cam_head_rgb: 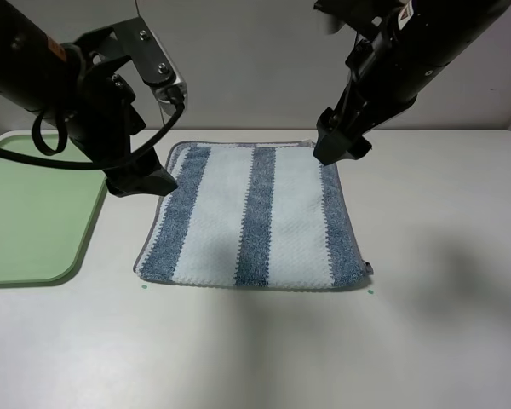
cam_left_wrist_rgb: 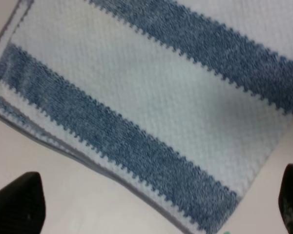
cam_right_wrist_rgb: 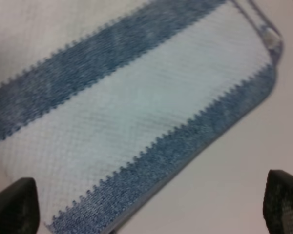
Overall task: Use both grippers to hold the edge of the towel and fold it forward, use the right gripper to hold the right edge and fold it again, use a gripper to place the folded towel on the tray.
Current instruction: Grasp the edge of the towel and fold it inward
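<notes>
The striped towel (cam_head_rgb: 255,217) lies flat on the white table as a doubled, roughly square layer. Its grey hem (cam_head_rgb: 352,217) runs along the right side. My left gripper (cam_head_rgb: 143,182) hangs well above the towel's far left corner, open and empty. My right gripper (cam_head_rgb: 335,150) hangs above the far right corner, open and empty. The left wrist view shows the towel (cam_left_wrist_rgb: 151,97) below the wide-apart fingertips (cam_left_wrist_rgb: 17,204). The right wrist view shows the towel (cam_right_wrist_rgb: 136,112), a small tag (cam_right_wrist_rgb: 269,36) at its corner, and spread fingertips (cam_right_wrist_rgb: 285,202). The green tray (cam_head_rgb: 25,213) lies to the left.
The tray's right rim (cam_head_rgb: 87,234) lies a short gap from the towel's left edge. Bare white table (cam_head_rgb: 255,349) stretches in front of and to the right of the towel. A grey wall stands behind.
</notes>
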Available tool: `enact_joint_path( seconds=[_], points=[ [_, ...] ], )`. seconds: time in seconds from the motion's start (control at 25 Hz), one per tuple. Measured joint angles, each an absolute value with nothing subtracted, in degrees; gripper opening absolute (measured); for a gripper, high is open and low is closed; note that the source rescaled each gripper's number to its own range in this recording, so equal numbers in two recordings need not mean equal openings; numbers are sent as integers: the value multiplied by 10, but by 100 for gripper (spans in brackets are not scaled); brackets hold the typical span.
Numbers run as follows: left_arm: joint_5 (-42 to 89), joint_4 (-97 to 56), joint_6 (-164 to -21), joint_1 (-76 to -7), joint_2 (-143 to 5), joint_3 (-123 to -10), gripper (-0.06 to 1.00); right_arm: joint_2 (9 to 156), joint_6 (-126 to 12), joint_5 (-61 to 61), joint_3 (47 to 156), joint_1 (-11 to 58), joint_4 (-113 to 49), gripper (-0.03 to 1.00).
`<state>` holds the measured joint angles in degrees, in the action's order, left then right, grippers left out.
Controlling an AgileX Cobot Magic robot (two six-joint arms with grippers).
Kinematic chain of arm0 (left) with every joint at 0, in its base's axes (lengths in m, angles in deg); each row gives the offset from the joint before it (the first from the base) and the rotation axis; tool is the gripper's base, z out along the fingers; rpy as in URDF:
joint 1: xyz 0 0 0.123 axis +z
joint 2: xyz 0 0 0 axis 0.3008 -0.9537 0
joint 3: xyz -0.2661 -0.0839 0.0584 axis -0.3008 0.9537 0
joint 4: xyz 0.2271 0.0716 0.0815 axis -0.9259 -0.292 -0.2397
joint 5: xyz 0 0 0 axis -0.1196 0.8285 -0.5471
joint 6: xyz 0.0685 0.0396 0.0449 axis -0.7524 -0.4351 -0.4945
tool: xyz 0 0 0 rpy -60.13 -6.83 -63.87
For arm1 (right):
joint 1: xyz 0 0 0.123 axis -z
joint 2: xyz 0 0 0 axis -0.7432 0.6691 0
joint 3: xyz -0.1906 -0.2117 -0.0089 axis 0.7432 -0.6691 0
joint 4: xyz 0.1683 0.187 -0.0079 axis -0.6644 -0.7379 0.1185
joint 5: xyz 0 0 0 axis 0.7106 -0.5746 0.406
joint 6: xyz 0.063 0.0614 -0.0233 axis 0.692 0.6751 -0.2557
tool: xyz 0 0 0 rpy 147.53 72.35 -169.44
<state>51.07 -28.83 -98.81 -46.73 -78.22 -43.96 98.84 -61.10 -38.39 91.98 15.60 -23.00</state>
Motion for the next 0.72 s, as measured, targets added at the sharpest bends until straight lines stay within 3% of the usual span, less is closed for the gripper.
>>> enact_joint_path(
  seconds=[0.72],
  points=[
    [486,-287,-1020,-468,-850,-426,92,1052,-686,-353,919,150,-257,100]
  ],
)
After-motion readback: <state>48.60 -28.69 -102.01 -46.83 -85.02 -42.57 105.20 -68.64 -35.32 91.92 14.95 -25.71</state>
